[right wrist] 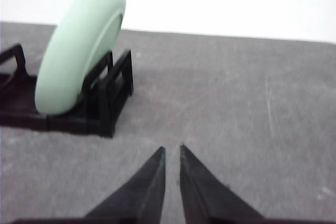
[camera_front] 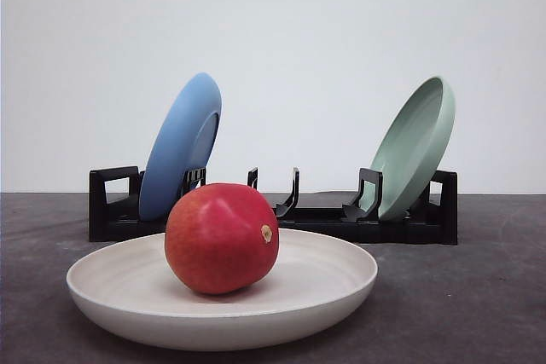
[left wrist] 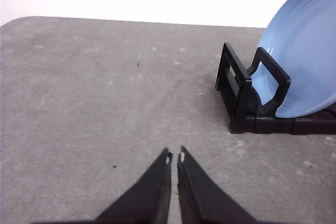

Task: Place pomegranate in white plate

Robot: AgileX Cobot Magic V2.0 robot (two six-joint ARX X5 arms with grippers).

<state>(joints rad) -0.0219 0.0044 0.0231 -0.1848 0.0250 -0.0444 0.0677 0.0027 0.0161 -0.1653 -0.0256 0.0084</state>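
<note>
Black dish rack (camera_front: 281, 210) sits across the middle of the front view, on a dark grey table (camera_front: 478, 296), white wall behind. Blue plate (camera_front: 181, 144) stands on edge in the rack's left slots, leaning right at its top. Pale green plate (camera_front: 414, 147) stands on edge in the right slots, also tilted right. Middle slots hold nothing. Faint specks and scuffs mark the table surface in the left wrist view.

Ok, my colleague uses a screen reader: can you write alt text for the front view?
A smooth red pomegranate sits inside a wide matte off-white plate on a dark table. Behind, a black rack holds a blue plate and a pale green plate.
</note>
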